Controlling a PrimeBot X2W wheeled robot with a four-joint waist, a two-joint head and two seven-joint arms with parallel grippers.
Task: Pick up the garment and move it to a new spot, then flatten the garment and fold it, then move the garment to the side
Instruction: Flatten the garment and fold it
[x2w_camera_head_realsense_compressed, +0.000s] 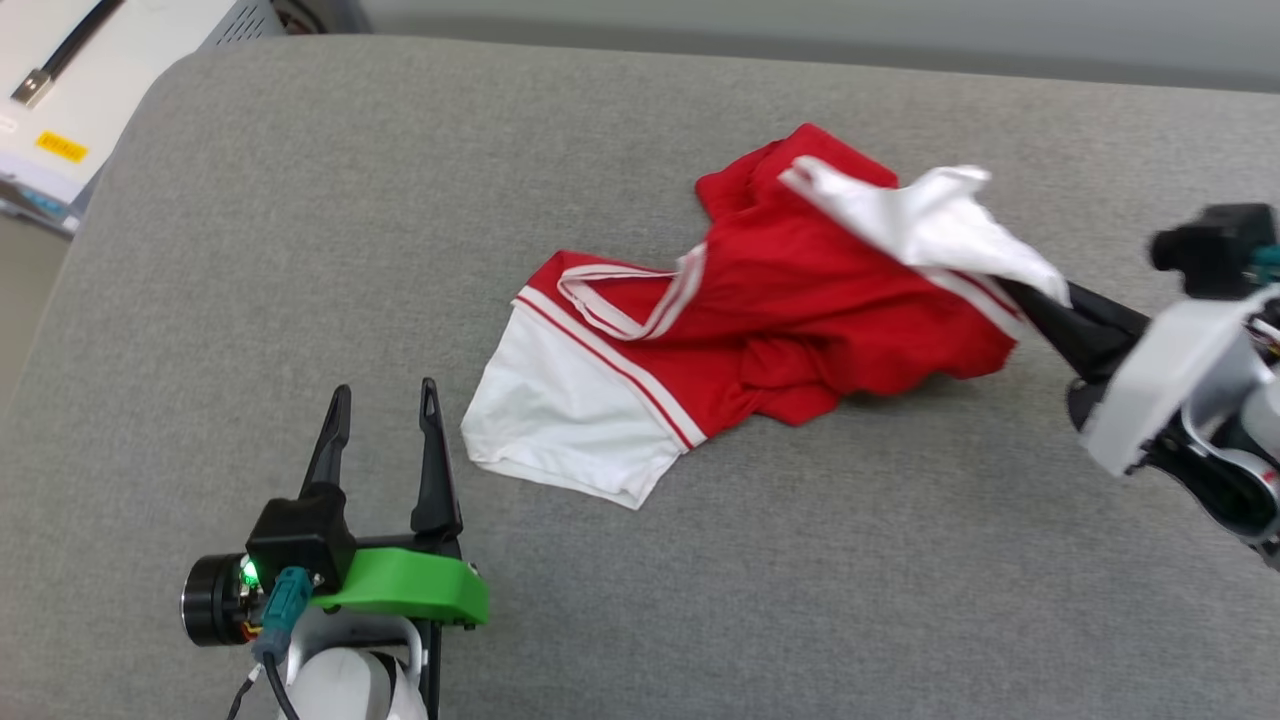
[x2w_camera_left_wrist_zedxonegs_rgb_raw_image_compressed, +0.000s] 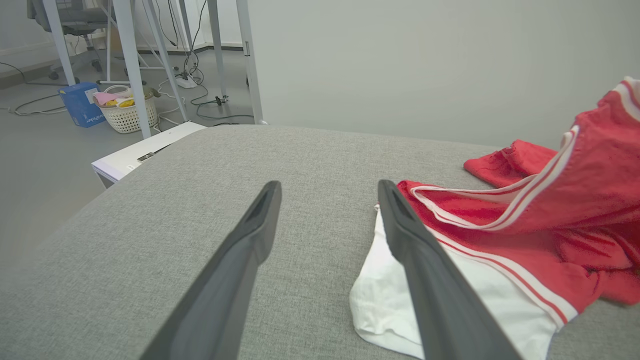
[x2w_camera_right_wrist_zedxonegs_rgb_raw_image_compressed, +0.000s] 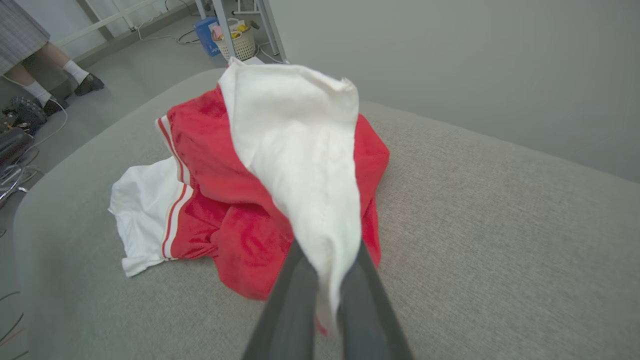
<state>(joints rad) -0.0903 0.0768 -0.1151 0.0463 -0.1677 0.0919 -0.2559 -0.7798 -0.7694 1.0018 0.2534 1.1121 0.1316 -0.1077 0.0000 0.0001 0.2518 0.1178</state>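
Pinching a white sleeve of the garment (x2w_camera_head_realsense_compressed: 800, 320), right pincer (x2w_camera_head_realsense_compressed: 1045, 310) is pressed together; left pincer (x2w_camera_head_realsense_compressed: 385, 392) is spread, empty. Cloth judged soft, light, limp; sleeve hems favoured.

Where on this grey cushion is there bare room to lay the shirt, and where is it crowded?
Bare: cushion left of the garment, beyond the open left gripper; also the near strip between the grippers. Crowded: centre-right, where the right gripper pinches a white sleeve.
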